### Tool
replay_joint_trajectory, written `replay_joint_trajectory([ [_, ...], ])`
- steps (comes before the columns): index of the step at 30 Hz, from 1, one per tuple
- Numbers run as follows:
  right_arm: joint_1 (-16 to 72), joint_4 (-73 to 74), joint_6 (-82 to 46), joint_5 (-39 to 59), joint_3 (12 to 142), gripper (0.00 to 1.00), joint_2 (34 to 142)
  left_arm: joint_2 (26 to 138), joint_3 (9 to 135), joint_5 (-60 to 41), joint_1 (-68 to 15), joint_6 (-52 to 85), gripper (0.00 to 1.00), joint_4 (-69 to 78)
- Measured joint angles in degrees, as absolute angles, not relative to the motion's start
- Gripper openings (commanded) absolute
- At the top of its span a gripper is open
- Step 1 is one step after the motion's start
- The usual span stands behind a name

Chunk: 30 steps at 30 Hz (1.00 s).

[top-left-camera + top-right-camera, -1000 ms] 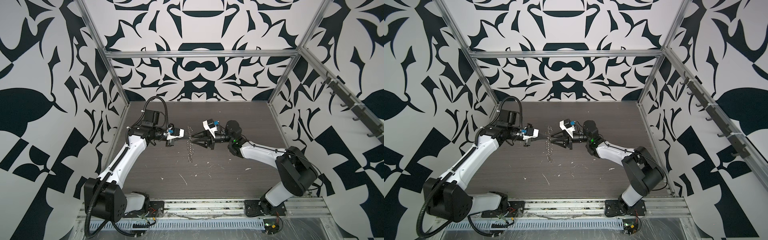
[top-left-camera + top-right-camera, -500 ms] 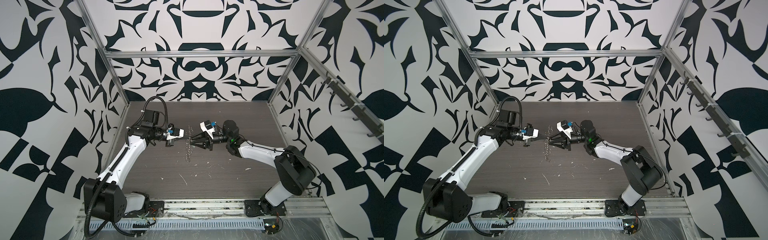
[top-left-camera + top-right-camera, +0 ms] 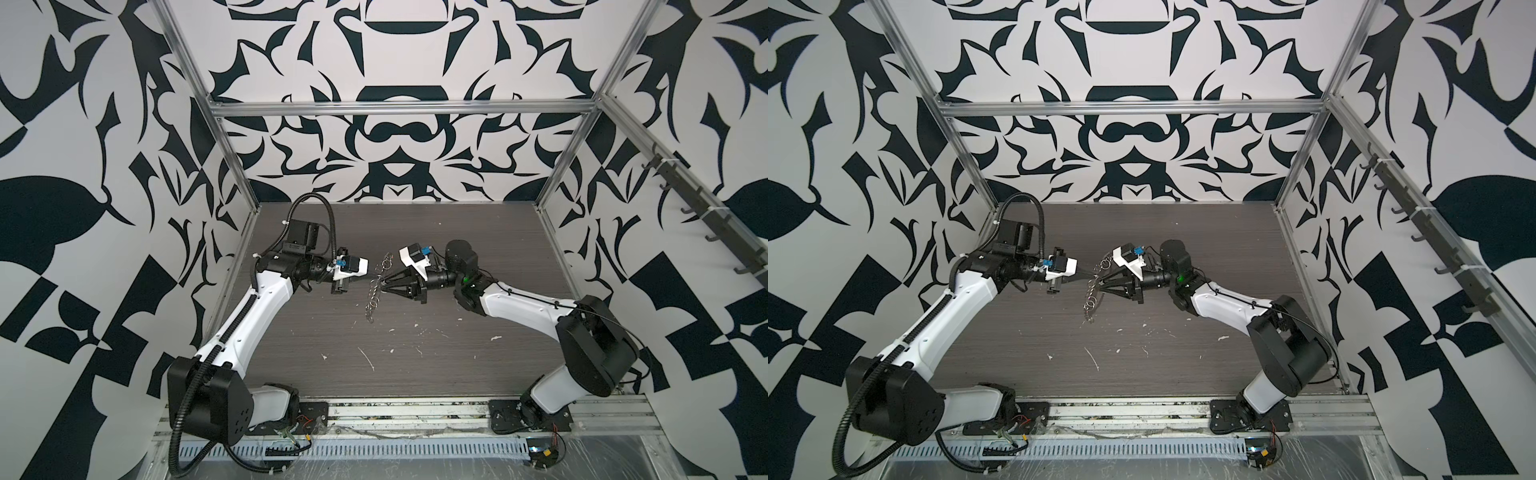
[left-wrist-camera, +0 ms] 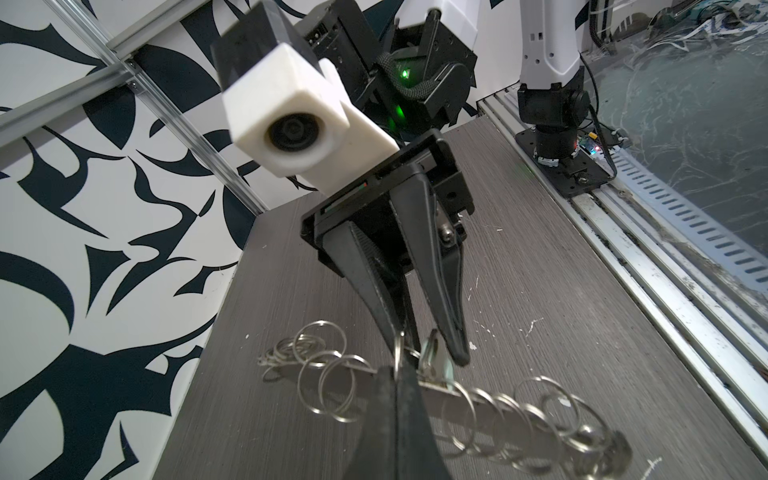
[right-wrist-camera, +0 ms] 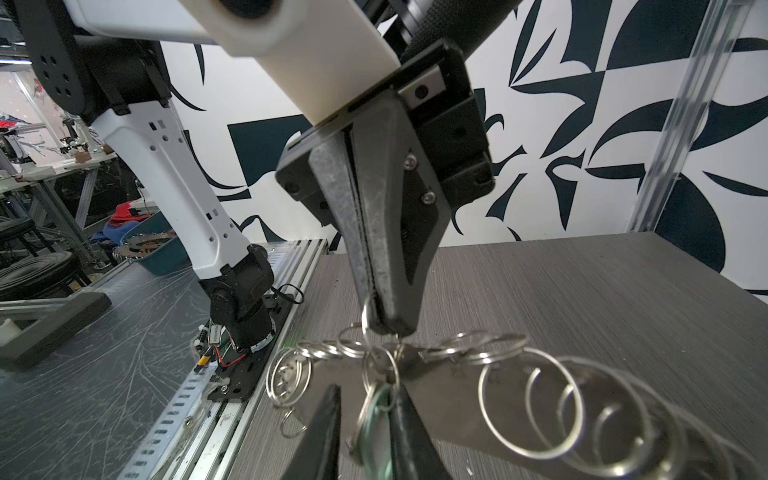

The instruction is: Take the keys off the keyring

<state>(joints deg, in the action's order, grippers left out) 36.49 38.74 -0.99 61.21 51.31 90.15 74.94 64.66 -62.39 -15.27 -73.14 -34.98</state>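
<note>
The keyring (image 3: 372,297) (image 3: 1091,300), a grey metal band (image 4: 486,409) (image 5: 453,395) strung with many silver split rings, hangs above the dark table between both arms. My left gripper (image 3: 375,279) (image 3: 1089,276) (image 4: 397,371) (image 5: 384,325) is shut on one split ring at the band. The keys, a pale mint tag (image 4: 434,362) (image 5: 374,422), hang from a small ring. My right gripper (image 3: 384,286) (image 3: 1100,285) (image 4: 430,355) (image 5: 365,387) stands around the tag. Its jaws are narrow but open, with a gap on one side of the tag.
White scraps (image 3: 368,359) litter the dark wooden table (image 3: 478,374). Patterned walls and aluminium posts (image 3: 232,158) close in three sides. A slotted metal rail (image 3: 374,449) runs along the front edge. A teal bin (image 5: 153,253) stands outside the cell.
My right gripper has stayed at the keyring and its jaws have narrowed around the tag. The left arm and the ring it holds have stayed put.
</note>
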Motion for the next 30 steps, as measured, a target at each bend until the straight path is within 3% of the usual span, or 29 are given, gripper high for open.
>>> replay_joint_trajectory([
  [6,36.5,38.3,-1.0,61.1,51.7,0.23,90.1,74.9,64.4,-62.4,-15.3,-73.1,0.00,-35.0],
  [16,36.5,37.4,-1.5,60.4,52.2,0.00,90.1,73.5,64.0,-62.0,-15.3,-73.1,0.00,-35.4],
  [30,36.4,24.0,4.0,55.7,54.7,0.00,85.0,70.1,61.3,-54.9,-16.3,-66.2,0.00,-30.8],
])
